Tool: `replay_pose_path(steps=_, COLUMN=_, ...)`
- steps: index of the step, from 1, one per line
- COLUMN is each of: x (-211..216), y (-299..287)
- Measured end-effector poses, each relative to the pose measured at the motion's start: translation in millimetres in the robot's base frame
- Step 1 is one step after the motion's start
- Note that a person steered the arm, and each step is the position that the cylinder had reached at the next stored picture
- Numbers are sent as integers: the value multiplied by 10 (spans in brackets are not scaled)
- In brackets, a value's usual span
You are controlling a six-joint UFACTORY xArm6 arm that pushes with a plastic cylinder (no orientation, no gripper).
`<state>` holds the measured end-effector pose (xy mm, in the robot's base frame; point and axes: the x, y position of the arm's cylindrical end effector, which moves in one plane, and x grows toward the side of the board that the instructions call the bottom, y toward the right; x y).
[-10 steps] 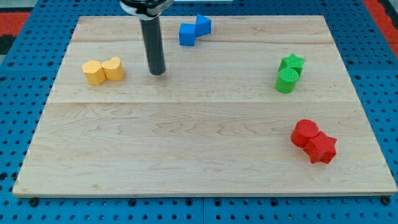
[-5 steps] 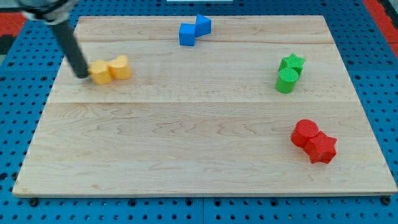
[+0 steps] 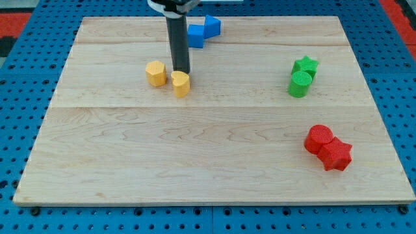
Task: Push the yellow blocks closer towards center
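Pale wood board (image 3: pixel 214 169) on blue pegboard bench (image 3: pixel 396 91); red patches at top corners; even light.

You have eight blocks on one wooden board (image 3: pixel 195 162): two yellow blocks (image 3: pixel 155 73) (image 3: pixel 181 84), two blue blocks (image 3: pixel 195 36) (image 3: pixel 212 26), two green blocks (image 3: pixel 305 65) (image 3: pixel 299 84), two red blocks (image 3: pixel 318 139) (image 3: pixel 336 155). One rod, my tip (image 3: pixel 181 71).

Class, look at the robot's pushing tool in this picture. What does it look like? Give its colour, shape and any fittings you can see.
It is a straight, round rod, dark grey to black, smooth and slightly shiny, with no visible markings. At the view's top it joins a wider black-and-white collar, cut off by the frame. My tip is blunt and flat-ended. No cables show.
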<state>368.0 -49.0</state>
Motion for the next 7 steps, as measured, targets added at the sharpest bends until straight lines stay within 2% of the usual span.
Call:
replay_pose_path(steps=2, x=-600, y=-87)
replay_pose_path(steps=3, x=-518, y=-601)
replay_pose_path(steps=4, x=-172, y=-620)
replay_pose_path(steps=5, x=149, y=-353)
replay_pose_path(steps=7, x=-107, y=-568)
